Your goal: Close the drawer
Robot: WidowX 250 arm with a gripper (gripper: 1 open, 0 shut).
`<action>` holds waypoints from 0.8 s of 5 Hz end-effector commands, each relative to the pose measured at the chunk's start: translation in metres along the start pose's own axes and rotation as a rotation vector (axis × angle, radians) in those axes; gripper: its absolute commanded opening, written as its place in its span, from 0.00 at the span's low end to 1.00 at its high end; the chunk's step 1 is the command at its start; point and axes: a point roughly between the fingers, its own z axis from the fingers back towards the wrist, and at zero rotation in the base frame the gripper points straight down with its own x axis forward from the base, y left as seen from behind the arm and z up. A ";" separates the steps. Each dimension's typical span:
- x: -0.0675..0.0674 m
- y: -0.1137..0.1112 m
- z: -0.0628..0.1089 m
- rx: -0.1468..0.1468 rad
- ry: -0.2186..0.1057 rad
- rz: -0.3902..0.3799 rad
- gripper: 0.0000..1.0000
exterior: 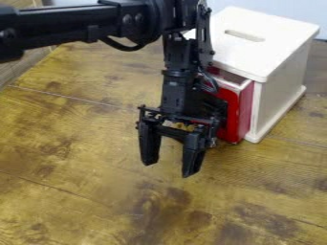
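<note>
The gripper (pixel 170 153) hangs with its two black fingers (pixel 149 148) spread apart, holding nothing, tips just above the wooden table (pixel 76 191). Right behind it sits the red drawer (pixel 230 105), set in the front of the white cabinet (pixel 274 57), which stands on the table at the upper right.

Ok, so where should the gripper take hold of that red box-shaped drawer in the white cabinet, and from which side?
Probably at the red box-shaped drawer front, coming from the open wooden tabletop side: that face points outward from the cream-white wooden cabinet. The open black gripper hides any handle.
</note>
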 end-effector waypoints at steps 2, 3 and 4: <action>-0.003 0.008 0.019 0.035 -0.082 0.049 1.00; 0.002 0.006 0.008 0.051 -0.082 0.043 1.00; 0.006 0.004 0.001 0.065 -0.084 0.038 1.00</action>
